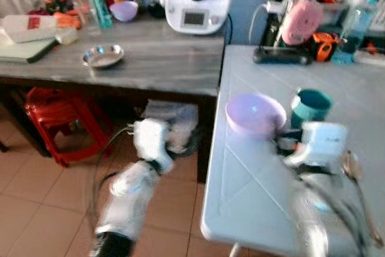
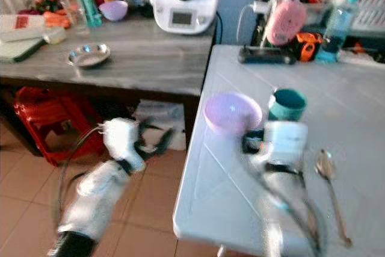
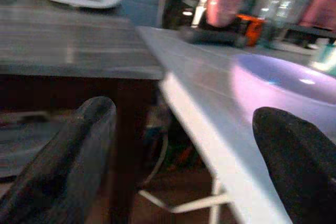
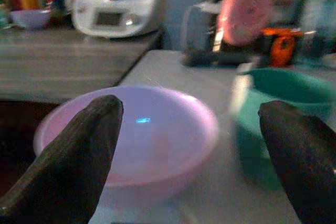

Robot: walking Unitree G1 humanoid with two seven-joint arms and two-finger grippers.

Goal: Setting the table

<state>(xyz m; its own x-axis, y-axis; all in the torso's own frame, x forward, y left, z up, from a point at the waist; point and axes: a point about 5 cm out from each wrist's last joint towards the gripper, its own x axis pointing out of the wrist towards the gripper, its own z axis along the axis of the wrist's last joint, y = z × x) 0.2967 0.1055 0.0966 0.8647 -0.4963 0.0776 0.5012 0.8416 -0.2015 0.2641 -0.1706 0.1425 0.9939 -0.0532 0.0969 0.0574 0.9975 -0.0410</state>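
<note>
right gripper [image 4: 189, 129] fingers spread wide, empty, round lilac plastic bowl [image 1: 255, 112] at 12 o'clock; you risk clipping teal mug [image 1: 310, 106] at 1.

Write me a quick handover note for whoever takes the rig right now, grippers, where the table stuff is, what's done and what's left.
Right gripper: open, empty, low over the white table, aimed at the lilac bowl just ahead.
Left gripper: open, empty, off the table's near left edge, above the floor.
On the white table: lilac bowl near the left edge, teal cup close beside it on its right, spoon nearer the front right.
Wooden counter: metal dish, second lilac bowl.
Done: bowl, cup and spoon are out.
Left: probably arranging them; frames are blurred.
</note>
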